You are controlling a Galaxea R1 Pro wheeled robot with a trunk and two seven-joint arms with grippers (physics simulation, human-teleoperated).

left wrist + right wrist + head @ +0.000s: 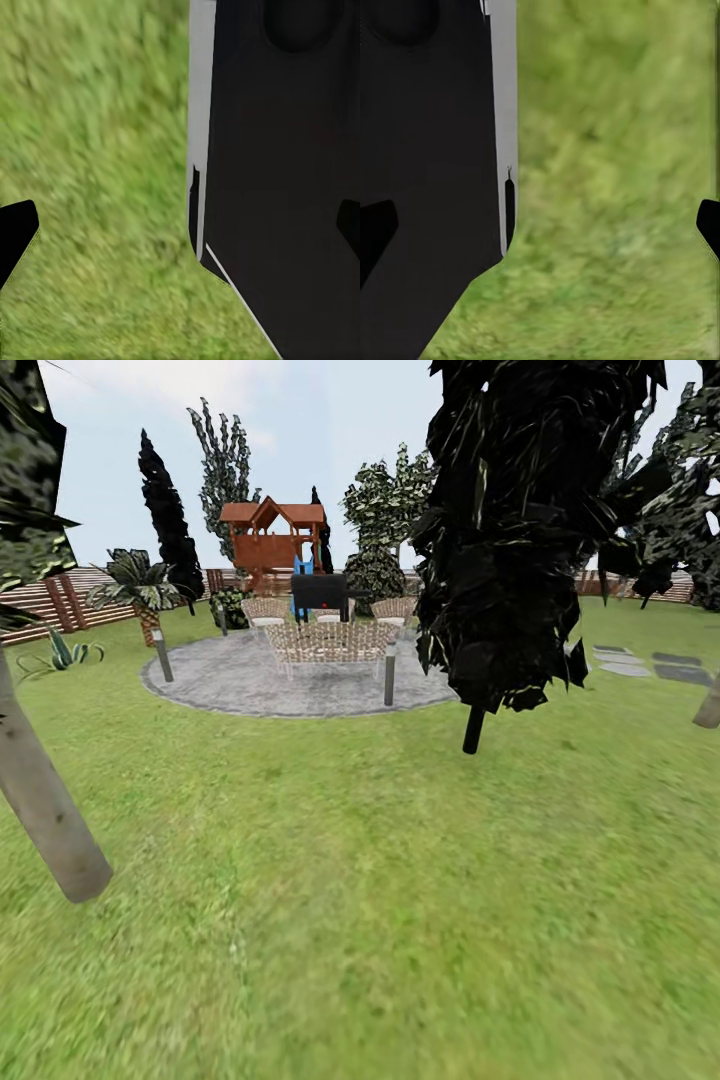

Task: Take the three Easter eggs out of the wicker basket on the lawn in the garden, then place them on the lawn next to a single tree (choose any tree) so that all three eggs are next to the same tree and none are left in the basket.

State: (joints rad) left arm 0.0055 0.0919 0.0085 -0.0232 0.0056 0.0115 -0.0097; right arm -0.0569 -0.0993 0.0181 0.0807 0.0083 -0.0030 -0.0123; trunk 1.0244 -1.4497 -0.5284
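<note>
The lawn (380, 880) spreads wide and green in the head view. A tree with a thick grey-brown trunk (45, 800) leans up at the near left. The wicker basket and the Easter eggs are out of view. In the left wrist view my left gripper (182, 232) is open, its dark fingertips (15, 240) far apart over grass beside my black body panel. My right gripper (542, 229) is open too, with nothing between its fingertips (709, 225), over grass in the right wrist view.
An all-black tree (510, 530) stands ahead on a thin stem (473, 730). Behind it lies a grey round patio (250, 685) with wicker chairs (330, 642) and short posts (389, 675). Stepping stones (650, 660) and another trunk (708, 708) are at right; a slat fence (60, 600) runs along the far left.
</note>
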